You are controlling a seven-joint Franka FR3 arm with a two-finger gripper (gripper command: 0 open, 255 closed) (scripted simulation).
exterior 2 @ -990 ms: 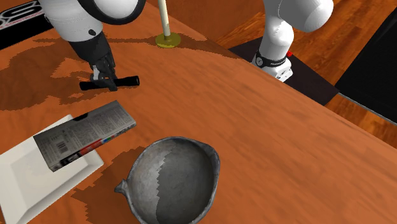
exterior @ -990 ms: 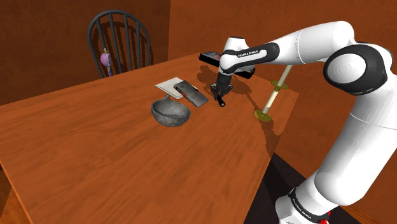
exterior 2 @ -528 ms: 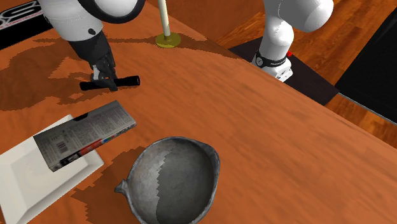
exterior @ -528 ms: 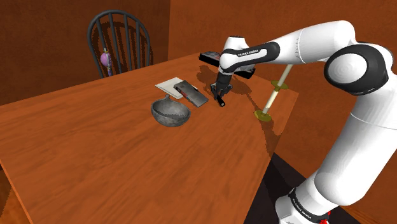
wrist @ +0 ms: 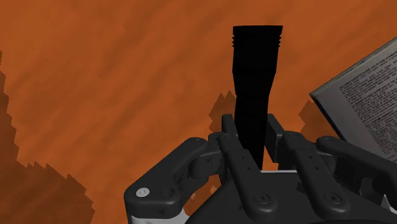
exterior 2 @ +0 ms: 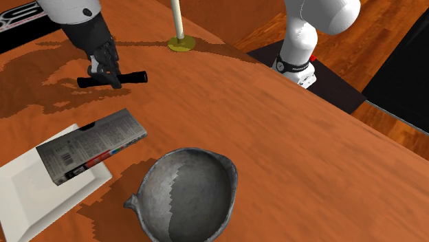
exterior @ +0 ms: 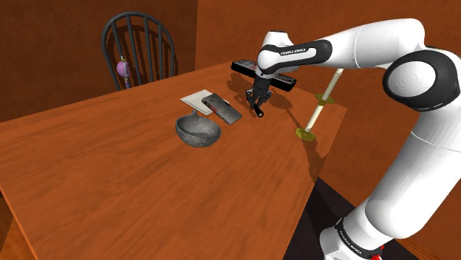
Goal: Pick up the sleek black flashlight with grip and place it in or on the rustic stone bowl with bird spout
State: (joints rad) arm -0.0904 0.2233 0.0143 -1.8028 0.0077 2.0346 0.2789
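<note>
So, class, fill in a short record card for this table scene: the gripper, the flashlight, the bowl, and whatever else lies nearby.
gripper: shut on the flashlight
flashlight: black, roughly level, clasped between the fingers
bowl: grey, spouted, empty, standing on the table apart from the gripper
table: reddish-brown, wood-grained
nearby: printed box lying partly on a white tray, between flashlight and bowl
task step: flashlight not yet in the bowl

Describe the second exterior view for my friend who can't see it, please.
A black gripper clasps a black flashlight sideways near the top left, over an orange-brown wooden table. In the foreground sits an empty grey bowl with a small spout, beside a printed box lying partly on a white square tray.
</note>
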